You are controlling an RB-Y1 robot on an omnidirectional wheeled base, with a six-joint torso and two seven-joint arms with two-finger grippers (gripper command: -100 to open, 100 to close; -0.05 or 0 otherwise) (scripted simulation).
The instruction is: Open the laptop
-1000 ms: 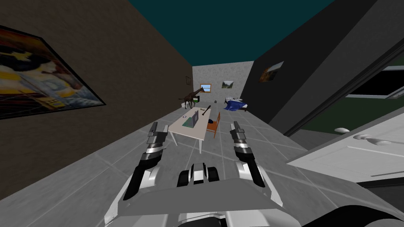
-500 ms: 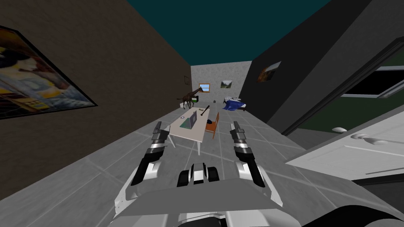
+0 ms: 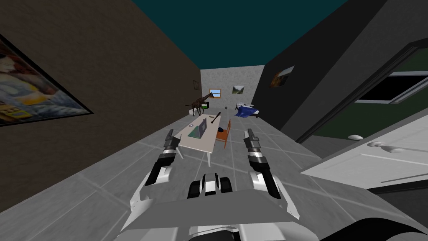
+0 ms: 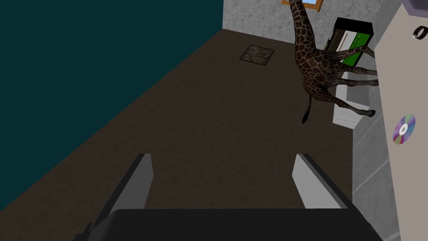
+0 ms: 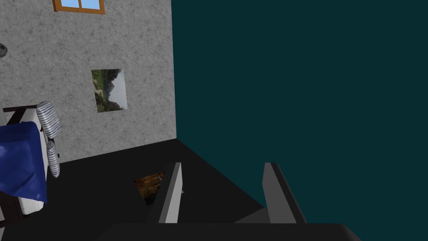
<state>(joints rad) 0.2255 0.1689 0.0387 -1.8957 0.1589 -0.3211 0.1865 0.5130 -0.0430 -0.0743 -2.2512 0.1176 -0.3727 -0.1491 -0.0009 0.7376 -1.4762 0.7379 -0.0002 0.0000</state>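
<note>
Laptop [image 3: 199,129] sits on the pale table [image 3: 196,144] well ahead of us, beside an orange chair [image 3: 225,133] (its lid looks partly raised, though it is too small to be sure). We have rolled slightly forward, and our left gripper [image 3: 169,136] has swung inward. Both it and the right gripper [image 3: 249,134] have their fingers apart and empty. We judge there is more driving to do before we can reach.

Both arms reach forward from the shoulders. Their white upper sections give way to dark, jointed forearms, and they are held side by side, low ahead of the torso. The left claw [image 3: 169,134], a dark box with two thin, light grey blade fingers [image 4: 140,180], points toward the far end of the room, spread wide and empty. The right claw [image 3: 250,133] points the same way, its fingers [image 5: 172,192] parted more narrowly, also empty.
</note>
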